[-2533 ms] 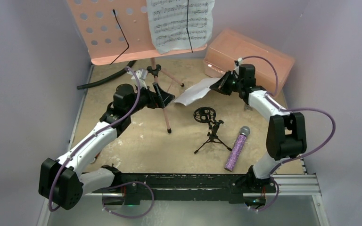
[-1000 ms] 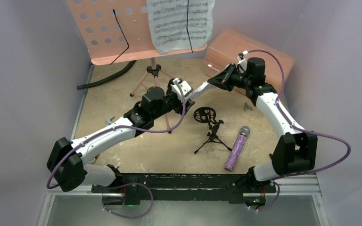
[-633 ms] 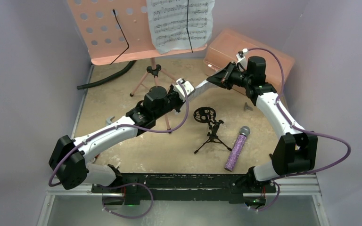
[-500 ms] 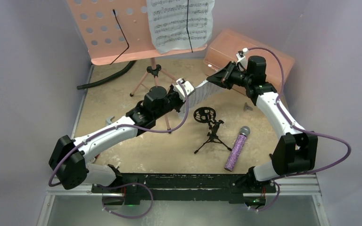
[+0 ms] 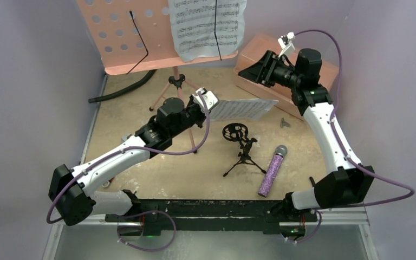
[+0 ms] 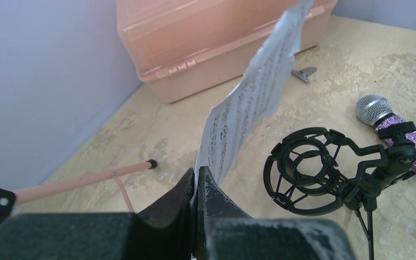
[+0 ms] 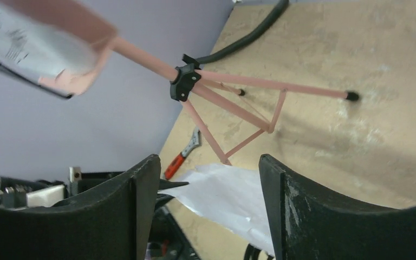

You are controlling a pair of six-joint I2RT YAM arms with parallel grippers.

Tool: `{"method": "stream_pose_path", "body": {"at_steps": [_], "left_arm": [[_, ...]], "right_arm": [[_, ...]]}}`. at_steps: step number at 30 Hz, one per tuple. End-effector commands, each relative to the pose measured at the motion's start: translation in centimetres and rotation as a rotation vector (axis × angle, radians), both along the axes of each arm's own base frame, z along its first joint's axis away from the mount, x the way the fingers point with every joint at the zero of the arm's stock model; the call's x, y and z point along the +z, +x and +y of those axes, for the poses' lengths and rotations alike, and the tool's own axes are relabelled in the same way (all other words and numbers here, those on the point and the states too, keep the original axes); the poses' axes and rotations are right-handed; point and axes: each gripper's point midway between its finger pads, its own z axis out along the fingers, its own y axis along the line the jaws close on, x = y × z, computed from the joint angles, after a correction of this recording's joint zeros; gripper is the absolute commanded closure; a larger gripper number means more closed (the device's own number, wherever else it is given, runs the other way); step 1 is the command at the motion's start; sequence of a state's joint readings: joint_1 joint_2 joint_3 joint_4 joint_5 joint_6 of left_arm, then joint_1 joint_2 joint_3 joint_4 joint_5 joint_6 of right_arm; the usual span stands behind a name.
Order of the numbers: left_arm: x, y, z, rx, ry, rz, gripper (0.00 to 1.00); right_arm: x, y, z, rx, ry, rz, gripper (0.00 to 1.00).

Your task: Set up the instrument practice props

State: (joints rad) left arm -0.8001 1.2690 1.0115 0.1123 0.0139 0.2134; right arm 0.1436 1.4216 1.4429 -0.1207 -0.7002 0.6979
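Since the loose sheet-music page (image 5: pixel 244 109) is clear of the tabletop (image 5: pixel 114 108) and held at one end only, what matters from where I stand is which way it runs from that grip. The left gripper (image 5: pixel 208 103) has its jaws pressed together on the page's near corner. From there the paper stretches away to the right, toward the salmon box (image 6: pixel 206 38), with its long axis roughly crosswise to the arms. Its far end is free and curls a little.

The right gripper (image 5: pixel 260 67) hangs above the box with jaws spread and nothing between them. It is near the page's free end but apart from it, and its own camera shows the paper below the open fingers.

The pink music stand (image 5: pixel 124 38) stands at the back, behind and to the left of the left jaws, with its desk higher than the held page. One page (image 5: pixel 206 27) already sits on the right half of the desk, and the perforated left half is bare. I'd judge the left arm has the shorter way there. It would have to swing the trailing end round and lift it over the stand's lip without brushing the placed page.

The purple microphone (image 5: pixel 272 170) lies on the tabletop just beside the small black mic stand (image 5: pixel 241 146), both untouched.
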Motion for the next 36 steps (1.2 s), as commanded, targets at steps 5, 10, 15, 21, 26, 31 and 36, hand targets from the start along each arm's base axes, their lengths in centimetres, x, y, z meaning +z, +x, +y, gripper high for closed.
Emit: {"method": "stream_pose_path", "body": {"at_steps": [5,10,15,21,26,31,36], "left_arm": [[6.2,-2.1,-0.3,-0.126,-0.001,-0.120,1.00],[5.9,-3.1,-0.9,-0.209,0.074,-0.102,1.00],[5.8,-3.3,-1.4,-0.252,0.116,-0.082,1.00],[6.1,-3.2,-2.1,-0.280,0.118,-0.081,1.00],[6.7,-3.1,-2.7,-0.293,0.107,-0.084,1.00],[7.3,-3.3,-3.2,-0.318,0.092,-0.092,1.00],[7.6,-3.5,-3.6,-0.336,0.075,-0.092,1.00]], "right_arm": [[5.6,-4.3,-0.5,0.087,-0.131,-0.497,0.24],[4.9,-7.4,-0.1,0.206,-0.211,-0.694,0.22],[3.8,-10.4,0.5,0.326,-0.366,-0.859,0.10],[0.7,-12.3,1.2,0.449,-0.476,-0.856,0.04],[-3.0,-12.4,2.1,0.529,-0.563,-0.757,0.11],[-3.7,-10.7,2.5,0.510,-0.626,-0.721,0.26],[-3.3,-9.7,3.2,0.494,-0.633,-0.740,0.39]]}}
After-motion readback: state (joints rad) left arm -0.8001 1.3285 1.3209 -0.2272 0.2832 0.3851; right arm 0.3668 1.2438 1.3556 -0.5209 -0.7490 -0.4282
